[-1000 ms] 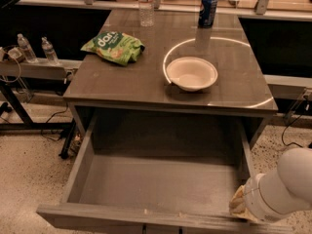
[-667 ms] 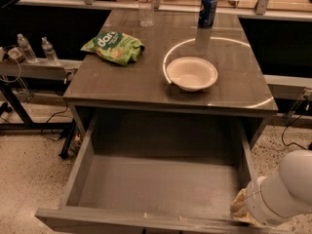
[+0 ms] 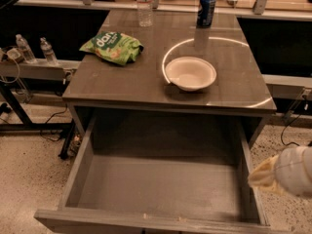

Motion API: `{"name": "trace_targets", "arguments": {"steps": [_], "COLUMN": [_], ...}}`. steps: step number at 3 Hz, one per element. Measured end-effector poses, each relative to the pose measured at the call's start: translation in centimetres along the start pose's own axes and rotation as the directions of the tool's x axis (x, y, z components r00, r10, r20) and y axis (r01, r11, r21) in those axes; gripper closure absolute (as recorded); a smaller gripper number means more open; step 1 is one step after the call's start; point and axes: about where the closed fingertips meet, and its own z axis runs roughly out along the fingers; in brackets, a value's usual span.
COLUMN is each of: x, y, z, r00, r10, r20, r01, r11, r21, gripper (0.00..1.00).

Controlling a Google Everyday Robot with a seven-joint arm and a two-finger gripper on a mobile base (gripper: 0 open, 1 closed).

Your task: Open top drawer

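Pokes in low from the right, roughly level, pale arm (image 3: 297, 175) ending in gripper (image 3: 264, 178); closed. Immediately left of it, top drawer (image 3: 156, 189), wide open, right wall alongside.

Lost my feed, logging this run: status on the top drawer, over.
Gripper low right, by the drawer's right side. Top drawer pulled well out, nothing inside. Nothing seen blocking it.

The gripper (image 3: 265, 178) has pulled away from the near right corner of the drawer (image 3: 161, 189). It now sits farther right, just outside the right wall. That corner now shows.
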Motion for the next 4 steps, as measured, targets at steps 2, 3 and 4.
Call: {"name": "trace_targets", "arguments": {"steps": [2, 3, 4], "x": [-3.9, -4.4, -4.6], "y": [-10.5, -11.3, -11.3], "z": [-15.1, -16.2, -16.2], "r00": [0.987, 0.985, 0.985], "r10": [-0.118, -0.130, -0.134], "r20": [0.112, 0.112, 0.112], "r01": [0.077, 0.085, 0.089], "r11": [0.9458, 0.9367, 0.9367], "r21": [0.315, 0.340, 0.339], "gripper": [1.00, 1.00, 0.75]}}
